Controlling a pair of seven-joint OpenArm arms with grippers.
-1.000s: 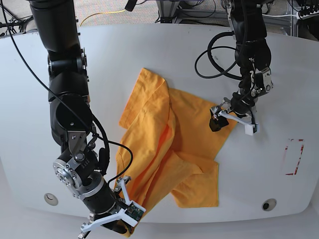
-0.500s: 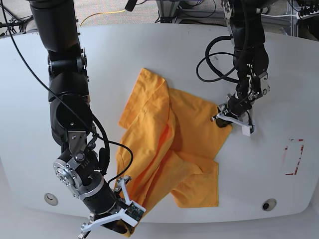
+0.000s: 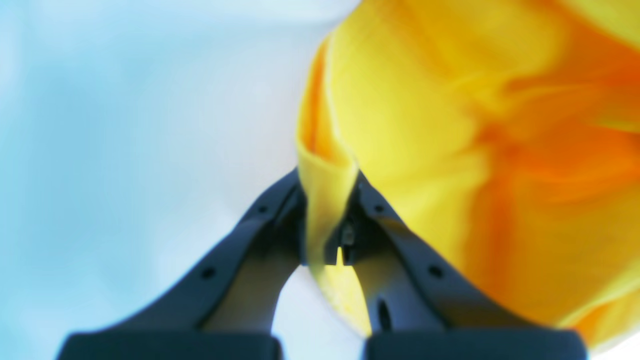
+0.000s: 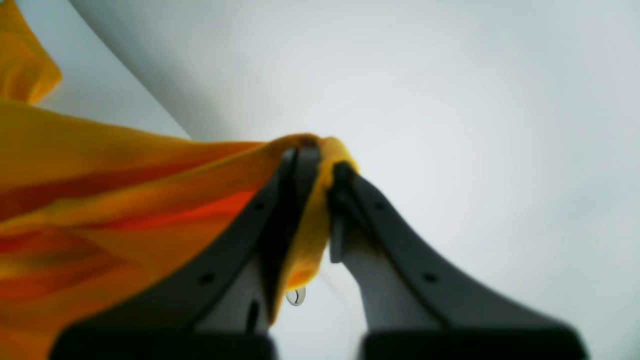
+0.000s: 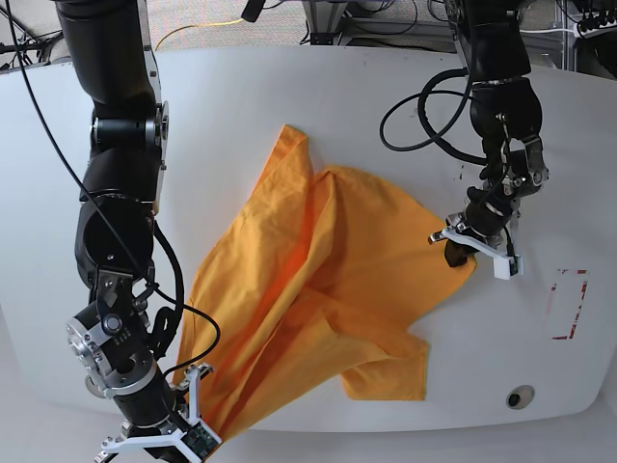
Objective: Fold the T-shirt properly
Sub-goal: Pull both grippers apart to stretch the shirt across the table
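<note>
Item 1: large orange-yellow cotton T-shirt (image 5: 328, 280), spread in loose wrinkled folds across the white table (image 5: 318, 106), stretched diagonally between 2 grippers.

Item 2: left gripper (image 3: 327, 200), dark fingers clenched on a pinched fold of the shirt's edge, at the right side of the base view, low over the table.

Item 3: right gripper (image 4: 320, 165), clamped on an opposite corner of the shirt, at the table's near edge.
</note>
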